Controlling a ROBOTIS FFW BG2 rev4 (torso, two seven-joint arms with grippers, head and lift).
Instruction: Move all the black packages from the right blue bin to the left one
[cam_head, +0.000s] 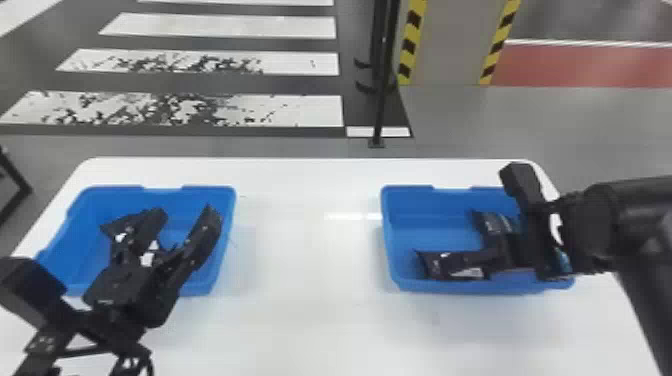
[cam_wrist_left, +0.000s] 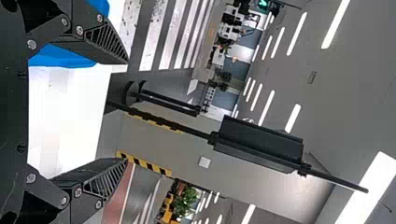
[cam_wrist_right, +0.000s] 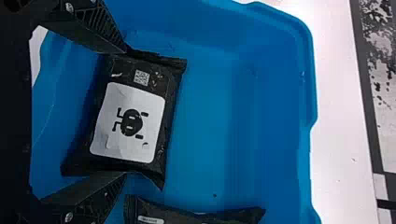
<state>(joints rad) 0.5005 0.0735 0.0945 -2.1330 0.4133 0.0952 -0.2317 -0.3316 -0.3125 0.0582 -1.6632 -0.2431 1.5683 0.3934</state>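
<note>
In the head view, my left gripper (cam_head: 186, 218) is over the left blue bin (cam_head: 227, 240); its fingers are spread, as are those of the left gripper (cam_wrist_left: 126, 112) in its wrist view. My right gripper (cam_head: 535, 240) reaches low into the right blue bin (cam_head: 407, 235). A black package with a white label (cam_head: 467, 272) lies at that bin's near side, a second package (cam_head: 495, 222) behind it. In the right wrist view, the right gripper (cam_wrist_right: 125, 112) stands open, one finger at each end of the labelled package (cam_wrist_right: 128, 121); the other package (cam_wrist_right: 196, 217) lies beside it.
Both bins stand on a white table (cam_head: 305, 250), with a wide gap between them. The right arm (cam_head: 635, 220) passes over the right bin's outer side. Beyond the table's far edge is a black pole (cam_head: 380, 100).
</note>
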